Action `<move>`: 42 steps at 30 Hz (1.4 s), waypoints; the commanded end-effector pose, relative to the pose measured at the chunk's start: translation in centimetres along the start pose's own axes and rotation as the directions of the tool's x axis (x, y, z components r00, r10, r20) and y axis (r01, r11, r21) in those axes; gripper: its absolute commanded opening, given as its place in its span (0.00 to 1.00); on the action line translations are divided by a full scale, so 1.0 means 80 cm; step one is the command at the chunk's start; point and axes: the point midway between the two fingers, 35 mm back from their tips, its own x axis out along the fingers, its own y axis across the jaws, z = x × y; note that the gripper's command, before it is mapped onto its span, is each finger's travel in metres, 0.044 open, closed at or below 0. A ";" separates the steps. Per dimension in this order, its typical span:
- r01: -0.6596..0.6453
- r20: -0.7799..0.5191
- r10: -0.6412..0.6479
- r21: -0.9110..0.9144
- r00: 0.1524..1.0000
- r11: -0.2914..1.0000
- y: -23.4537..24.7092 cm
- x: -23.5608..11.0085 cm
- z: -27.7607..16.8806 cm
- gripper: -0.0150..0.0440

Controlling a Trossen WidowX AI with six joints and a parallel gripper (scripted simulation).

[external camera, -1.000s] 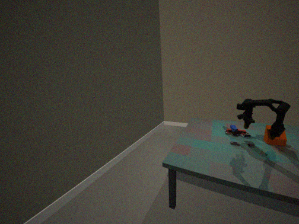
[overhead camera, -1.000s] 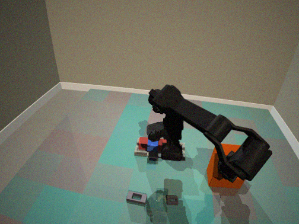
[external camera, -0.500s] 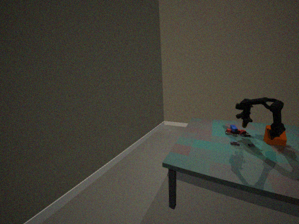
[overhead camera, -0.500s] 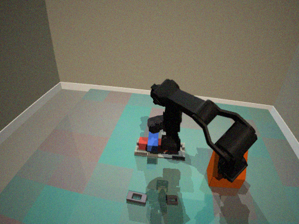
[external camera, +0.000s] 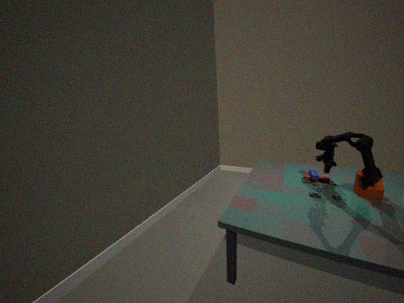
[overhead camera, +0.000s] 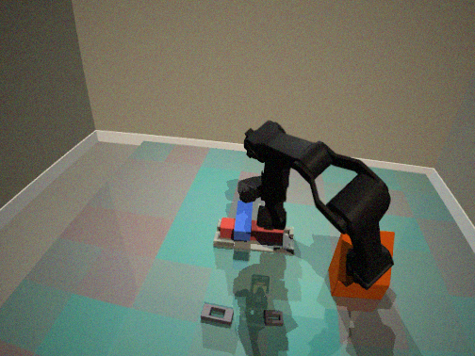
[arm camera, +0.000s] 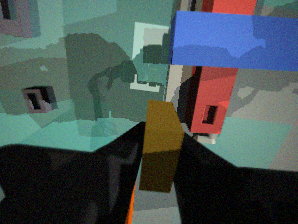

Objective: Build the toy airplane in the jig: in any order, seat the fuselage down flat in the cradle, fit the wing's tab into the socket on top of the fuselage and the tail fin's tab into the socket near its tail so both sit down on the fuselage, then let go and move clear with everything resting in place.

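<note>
The gripper [arm camera: 159, 150] pinches the yellow-brown tail fin [arm camera: 160, 145] between its black fingers, just above the fuselage's tail end. The fin's long axis runs along the fingers, pointing away from the wrist. The red fuselage [overhead camera: 264, 233] lies flat in the grey jig [overhead camera: 221, 243], its length running left to right in the top view. The blue wing [overhead camera: 243, 220] crosses it. The table [external camera: 280, 224] is patchy teal and grey, in a corner of beige walls.
</note>
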 end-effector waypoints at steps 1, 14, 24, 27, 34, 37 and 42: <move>0.002 0.001 -0.002 -0.006 1.000 1.000 -0.016 0.003 -0.001 0.25; -0.003 -0.002 0.003 -0.032 1.000 0.999 -0.064 0.020 -0.011 0.25; -0.008 -0.004 0.008 -0.051 1.000 0.999 -0.097 0.036 -0.021 0.25; -0.008 -0.004 0.008 -0.052 1.000 0.999 -0.097 0.035 -0.021 0.34; -0.008 -0.004 0.008 -0.052 1.000 0.999 -0.097 0.036 -0.021 0.36; -0.008 -0.004 0.008 -0.052 1.000 0.999 -0.097 0.036 -0.021 0.36; -0.008 -0.004 0.008 -0.052 1.000 0.999 -0.097 0.036 -0.021 0.36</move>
